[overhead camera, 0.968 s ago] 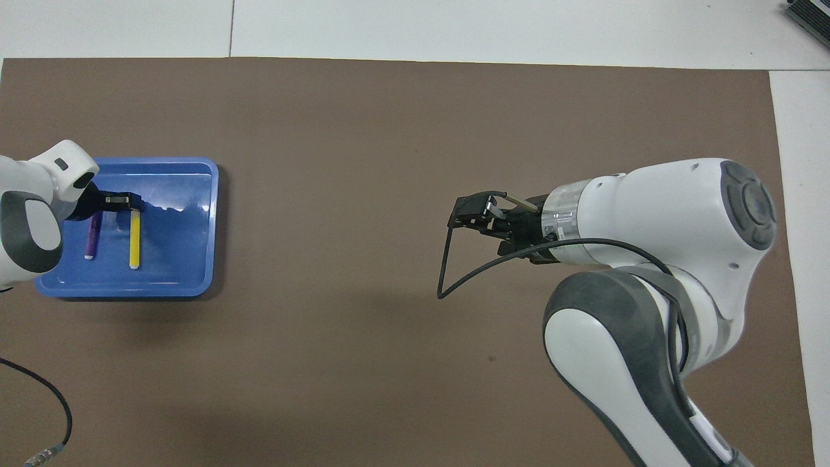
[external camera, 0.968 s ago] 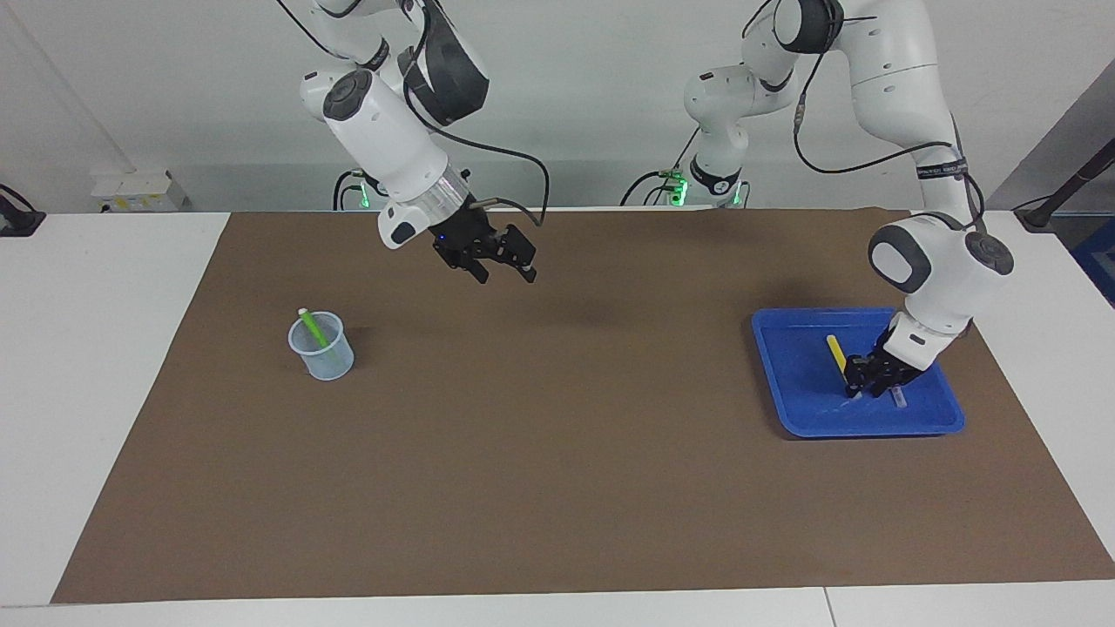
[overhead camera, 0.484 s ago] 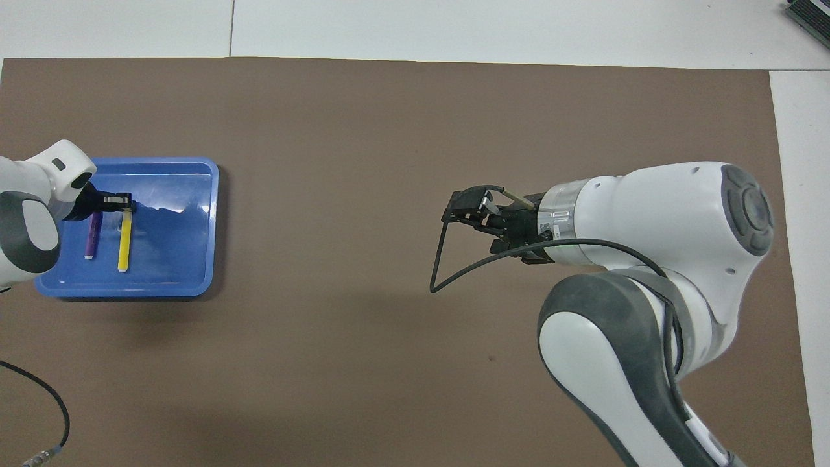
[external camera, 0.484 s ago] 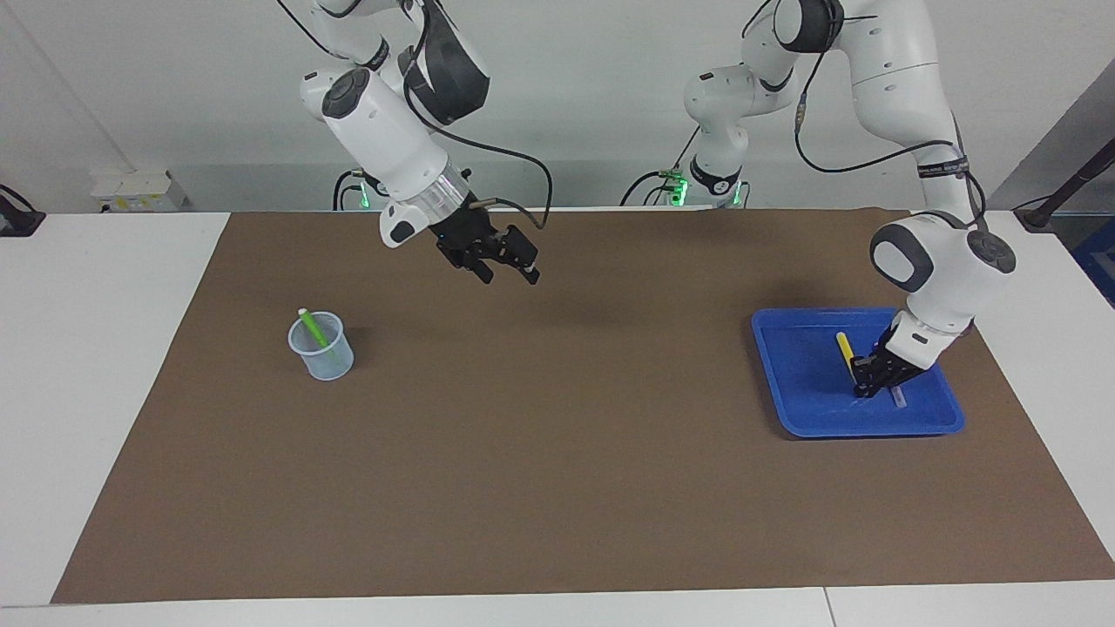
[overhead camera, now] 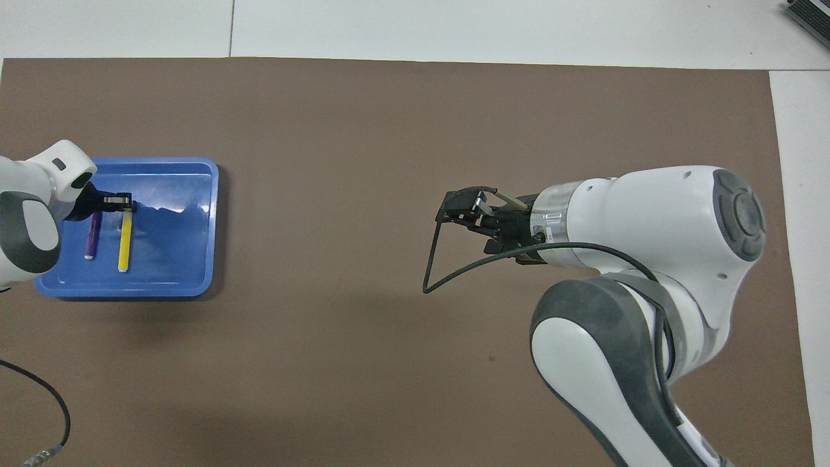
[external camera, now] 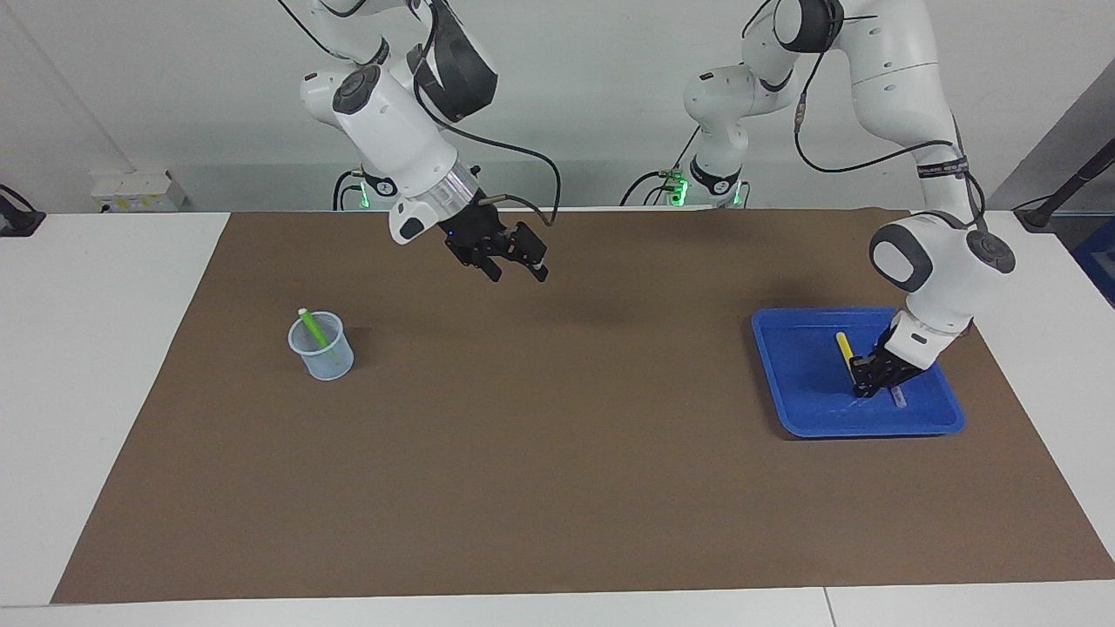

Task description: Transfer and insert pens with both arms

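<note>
The yellow pen (external camera: 842,348) (overhead camera: 124,243) lies in the blue tray (external camera: 797,379) (overhead camera: 181,250). My left gripper (external camera: 866,387) (overhead camera: 122,205) is down in the tray, shut on the end of that pen that is farther from the robots. Beside it, toward the left arm's end, lies the purple pen (overhead camera: 93,235), mostly hidden by the gripper in the facing view. The green pen (external camera: 315,329) stands slanted in a clear cup (external camera: 322,350). My right gripper (external camera: 520,270) (overhead camera: 455,209) hangs open and empty over the brown mat.
A brown mat (external camera: 557,488) covers most of the white table. The cup stands at the right arm's end of the mat and the tray at the left arm's end. The right arm hides the cup in the overhead view. A black cable (overhead camera: 39,395) lies near the left arm's base.
My left gripper has shut on the yellow pen's end, and the pen has shifted a little toward the purple pen. My right gripper has drifted slightly toward the left arm's end.
</note>
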